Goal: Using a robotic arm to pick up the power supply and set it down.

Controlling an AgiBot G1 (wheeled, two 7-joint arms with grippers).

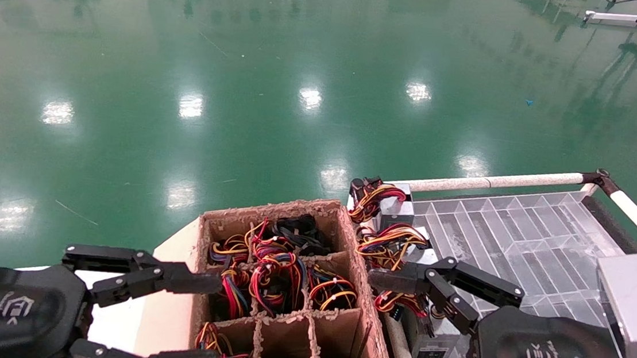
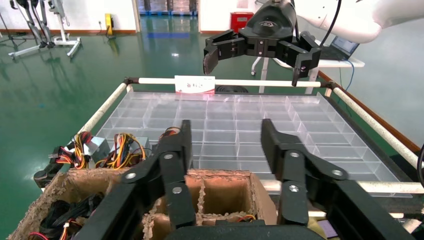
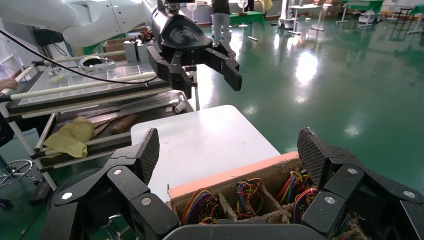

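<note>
Several power supplies show as grey metal boxes with coloured wire bundles. Some stand in the divided cardboard box [image 1: 356, 246], such as one [image 1: 278, 273] near its middle. Others lie along the left edge of the clear tray [image 1: 526, 237], one [image 1: 397, 210] at its far corner and one [image 1: 430, 340] under my right gripper. My right robotic arm holds its gripper [image 1: 392, 324] [image 3: 230, 150] open and empty between box and tray. The left gripper [image 1: 217, 320] [image 2: 225, 145] hangs open and empty at the box's left side, over compartments with supplies in them [image 2: 220, 192].
The box rests on a white table [image 3: 200, 135]. White rails [image 1: 497, 180] frame the tray. A grey block [image 1: 635, 310] sits at the right edge. Green floor lies beyond. A lower shelf holds a yellow cloth [image 3: 70, 135].
</note>
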